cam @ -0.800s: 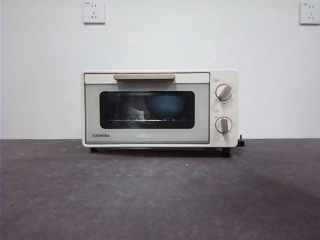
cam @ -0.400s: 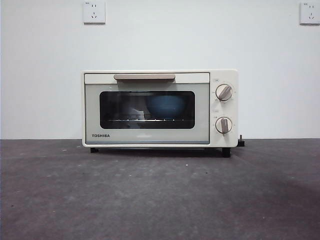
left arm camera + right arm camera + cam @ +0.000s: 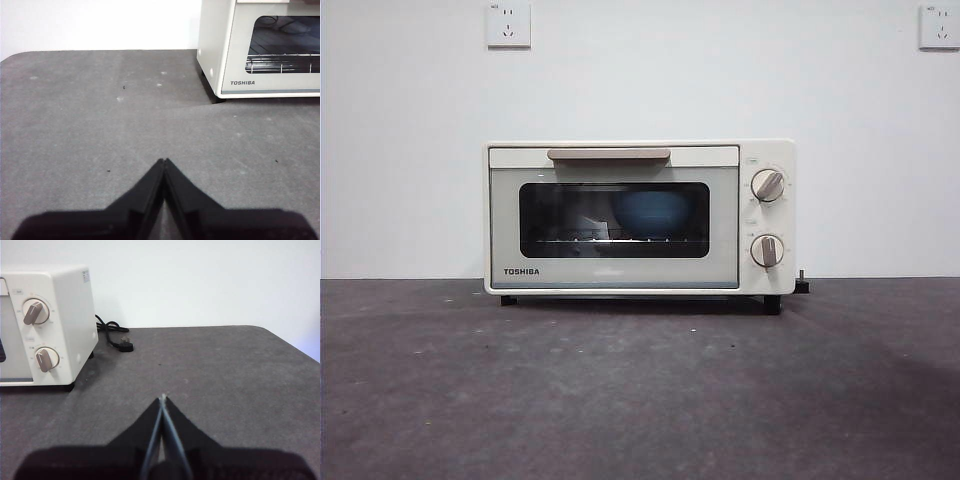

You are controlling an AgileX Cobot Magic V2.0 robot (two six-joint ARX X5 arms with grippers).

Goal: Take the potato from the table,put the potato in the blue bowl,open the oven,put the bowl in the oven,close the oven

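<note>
**Closed toaster oven with blue bowl inside, both arms waiting**

A small cream-white TOSHIBA toaster oven [image 3: 640, 218] stands on a flat dark grey, mottled table [image 3: 640, 400], against a white wall. Its dark glass door is shut, with the beige bar handle [image 3: 608, 154] across the top and two round knobs [image 3: 767, 185] stacked on the panel beside the door. Through the glass, a deep round matte blue bowl [image 3: 654, 212] sits on the wire rack [image 3: 610, 239] inside the oven. The potato cannot be seen.

The left gripper [image 3: 164, 161] hangs over bare table near the oven's door-side corner, its black fingers pressed together and holding nothing. The right gripper [image 3: 163, 397] hangs over bare table near the knob side, fingers likewise pressed together, empty. A black power cord and plug [image 3: 121, 342] lie on the table just behind the oven.
</note>
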